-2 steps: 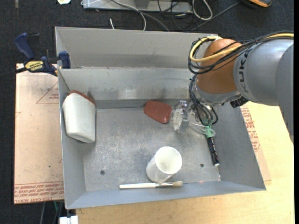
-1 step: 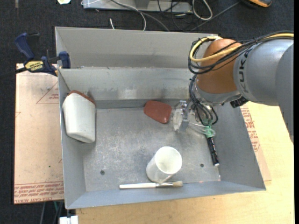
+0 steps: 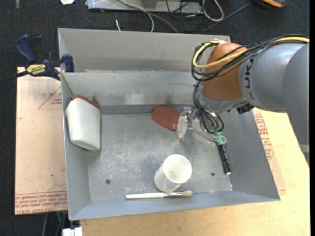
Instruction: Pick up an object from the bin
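My gripper [image 3: 185,124] hangs low in the bin's right half, under the orange wrist cover. A reddish-brown rounded lump [image 3: 164,117] lies just left of it near the back wall, close to or touching it. A black pen with a green end [image 3: 223,154] lies on the floor to the gripper's lower right. In front of the gripper, a white cup [image 3: 173,174] rests on its side with its mouth facing up and right.
A white rounded block [image 3: 84,123] leans in the left corner with something brown behind its top. A thin white brush [image 3: 158,195] lies along the front wall. The arm comes in from the right above the bin's right wall.
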You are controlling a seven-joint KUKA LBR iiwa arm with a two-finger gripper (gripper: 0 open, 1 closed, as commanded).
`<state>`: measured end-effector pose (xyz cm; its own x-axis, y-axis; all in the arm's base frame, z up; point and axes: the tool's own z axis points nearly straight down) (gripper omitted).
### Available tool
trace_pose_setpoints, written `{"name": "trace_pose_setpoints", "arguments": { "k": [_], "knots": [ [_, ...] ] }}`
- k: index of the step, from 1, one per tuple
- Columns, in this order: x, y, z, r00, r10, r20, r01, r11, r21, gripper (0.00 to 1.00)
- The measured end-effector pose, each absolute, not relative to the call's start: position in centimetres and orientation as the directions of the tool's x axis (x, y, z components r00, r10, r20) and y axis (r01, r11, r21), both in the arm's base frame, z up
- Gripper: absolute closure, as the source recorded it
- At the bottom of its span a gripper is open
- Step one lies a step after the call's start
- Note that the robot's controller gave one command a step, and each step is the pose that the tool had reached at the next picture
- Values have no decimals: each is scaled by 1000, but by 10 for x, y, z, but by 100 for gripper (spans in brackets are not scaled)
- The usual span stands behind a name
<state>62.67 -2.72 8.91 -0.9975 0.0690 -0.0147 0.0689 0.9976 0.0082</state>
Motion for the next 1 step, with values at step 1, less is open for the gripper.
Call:
{"name": "trace_pose_setpoints", "arguments": {
  "k": [1],
  "knots": [
    [627, -9, 73, -975, 220, -14, 219, 976, 11, 100]
  ]
}}
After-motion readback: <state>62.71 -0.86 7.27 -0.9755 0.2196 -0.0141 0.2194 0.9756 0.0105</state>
